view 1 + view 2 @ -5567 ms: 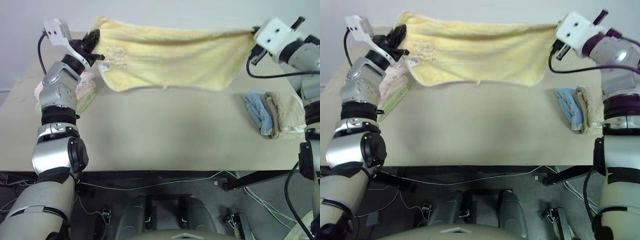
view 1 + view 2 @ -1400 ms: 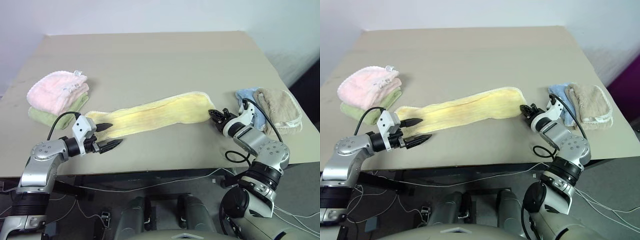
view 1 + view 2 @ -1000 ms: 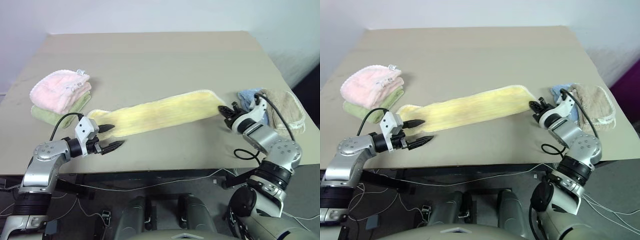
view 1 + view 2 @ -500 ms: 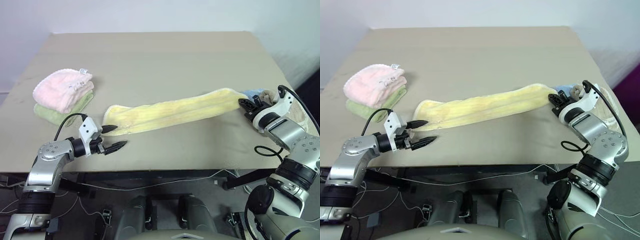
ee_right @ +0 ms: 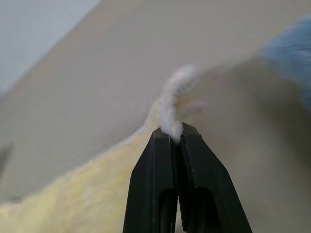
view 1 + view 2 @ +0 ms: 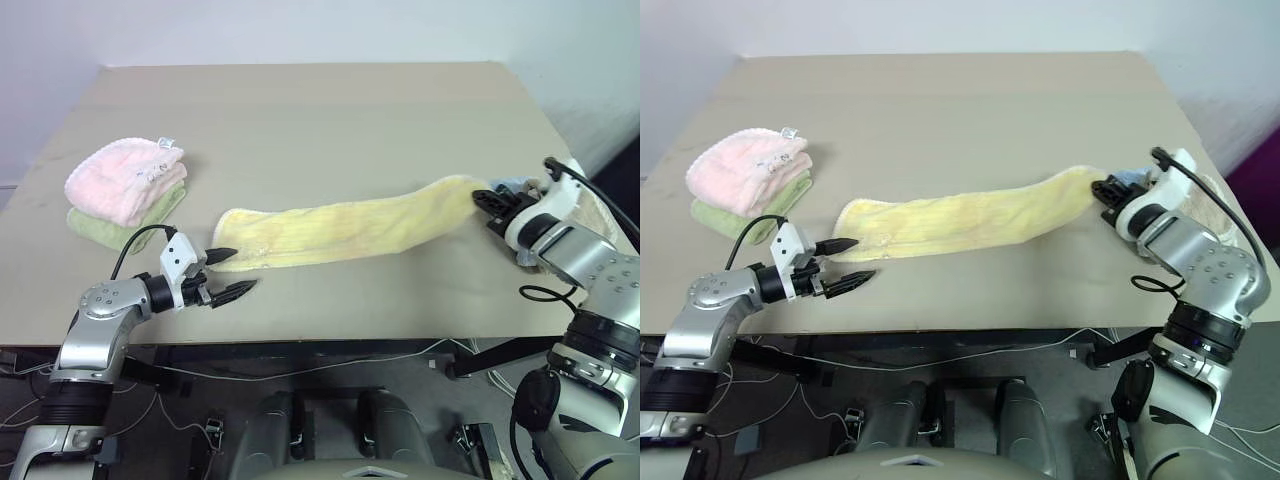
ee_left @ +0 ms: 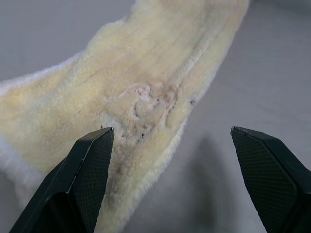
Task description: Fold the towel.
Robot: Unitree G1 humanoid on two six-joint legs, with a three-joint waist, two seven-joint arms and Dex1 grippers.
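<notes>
Now | towel (image 6: 345, 228): long strip across table (image 6: 330, 120), mid-front | R gripper (image 5: 171, 133): pinched on towel's R end, lifted | L gripper (image 6: 228, 273): spread wide, empty, just by L end | step: 2nd fold, lengthwise | next: prob. carry R end over to L end, corners matched.

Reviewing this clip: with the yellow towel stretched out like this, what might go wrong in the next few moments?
The right gripper pinches only the very edge of the yellow towel, so the fluffy hem might slip out. The left gripper is open beside the other end, holding nothing, so pulling may drag the whole strip across the table instead of folding it. The held end sits next to the blue cloth, which could get snagged.
</notes>
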